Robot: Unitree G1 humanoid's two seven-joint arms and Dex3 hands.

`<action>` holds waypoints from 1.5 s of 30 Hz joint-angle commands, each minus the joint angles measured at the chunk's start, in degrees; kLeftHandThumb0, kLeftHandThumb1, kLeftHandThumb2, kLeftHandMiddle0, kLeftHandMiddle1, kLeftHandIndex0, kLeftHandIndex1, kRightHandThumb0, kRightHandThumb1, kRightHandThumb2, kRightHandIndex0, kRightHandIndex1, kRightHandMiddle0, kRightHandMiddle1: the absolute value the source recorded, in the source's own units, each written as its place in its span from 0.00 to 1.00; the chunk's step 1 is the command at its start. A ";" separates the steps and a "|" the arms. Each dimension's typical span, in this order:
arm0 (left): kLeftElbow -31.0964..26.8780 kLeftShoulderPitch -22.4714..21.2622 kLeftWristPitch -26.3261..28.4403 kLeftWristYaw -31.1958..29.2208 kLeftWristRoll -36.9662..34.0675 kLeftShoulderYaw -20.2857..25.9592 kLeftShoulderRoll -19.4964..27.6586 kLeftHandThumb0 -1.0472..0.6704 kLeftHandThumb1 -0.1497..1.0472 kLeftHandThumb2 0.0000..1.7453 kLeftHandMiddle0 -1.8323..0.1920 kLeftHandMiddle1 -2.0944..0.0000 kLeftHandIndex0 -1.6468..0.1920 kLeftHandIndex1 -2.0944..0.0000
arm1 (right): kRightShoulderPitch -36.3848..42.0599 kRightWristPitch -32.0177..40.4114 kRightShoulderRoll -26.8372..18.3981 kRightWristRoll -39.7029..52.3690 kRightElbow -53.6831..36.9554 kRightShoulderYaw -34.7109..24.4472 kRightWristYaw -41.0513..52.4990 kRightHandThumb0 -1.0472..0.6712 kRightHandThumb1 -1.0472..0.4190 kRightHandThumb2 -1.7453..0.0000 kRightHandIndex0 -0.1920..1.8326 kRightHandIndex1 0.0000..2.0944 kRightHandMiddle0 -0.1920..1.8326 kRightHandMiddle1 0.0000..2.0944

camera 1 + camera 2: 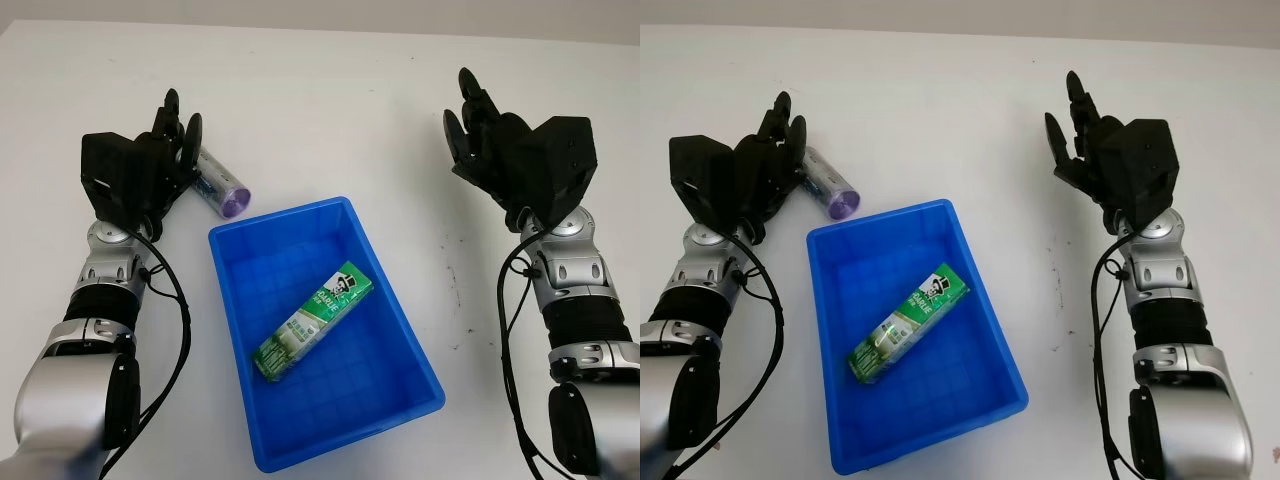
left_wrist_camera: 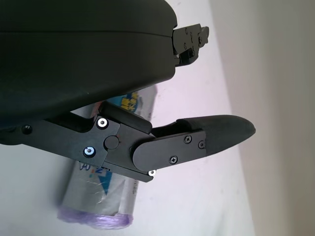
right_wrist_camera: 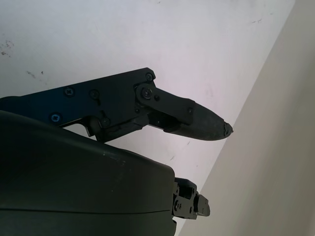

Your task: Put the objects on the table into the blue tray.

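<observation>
Already, one thing had made it into the blue tray (image 1: pixel 420 345): a green and white carton (image 1: pixel 315 320) lay slantwise on the tray floor, its ends pointing toward about one and seven o'clock. What was left, as far as could be judged, was a single roll with a purple end (image 1: pixel 222 190), lying on the white tabletop (image 1: pixel 330 110) just off the tray's corner at about ten o'clock, so the task looked roughly half done. The left robot hand (image 1: pixel 172 150) sat over the far end of that roll, its fingers (image 1: pixel 185 135) reaching past and alongside it; from the head camera it was hard to say whether they touched it. The left wrist view added what the head views could not: the roll lay under the hand's shell with blue print on its clear wrapper, and one finger (image 2: pixel 206 140) stretched out straight over bare tabletop beside the roll instead of curling round it, so the hand read as open and not yet gripping. The right robot hand (image 1: pixel 1090 135) hung above the tabletop at about two o'clock from the tray, well apart from it, open and holding nothing. Its wrist view showed one straight finger (image 3: pixel 197 118) above bare white surface with a few small dark marks.
</observation>
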 commanded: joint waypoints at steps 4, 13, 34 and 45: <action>-3.68 -3.69 -2.90 -9.61 1.16 -1.55 9.32 0.16 0.99 0.17 1.00 0.99 0.98 0.99 | 1.25 1.19 0.04 1.57 -1.98 -0.81 0.99 0.26 0.00 0.56 0.00 0.00 0.00 0.00; -5.92 -14.70 3.03 -27.01 5.93 -6.71 23.11 0.14 0.79 0.01 0.99 0.98 0.94 0.97 | 1.17 2.34 0.38 1.37 -1.92 -0.03 1.76 0.26 0.00 0.56 0.00 0.00 0.00 0.00; -3.37 -18.44 -16.34 -19.78 32.07 -25.65 25.40 0.36 0.78 0.04 0.98 0.97 0.96 0.98 | 1.07 1.66 0.17 1.64 -0.91 -0.63 2.88 0.28 0.00 0.56 0.00 0.00 0.00 0.00; 1.95 -18.82 -20.51 -9.80 40.12 -31.59 23.83 0.28 0.85 0.04 0.97 0.97 0.95 0.97 | 1.52 2.46 0.23 1.62 -1.71 -0.61 2.48 0.27 0.00 0.56 0.00 0.00 0.00 0.00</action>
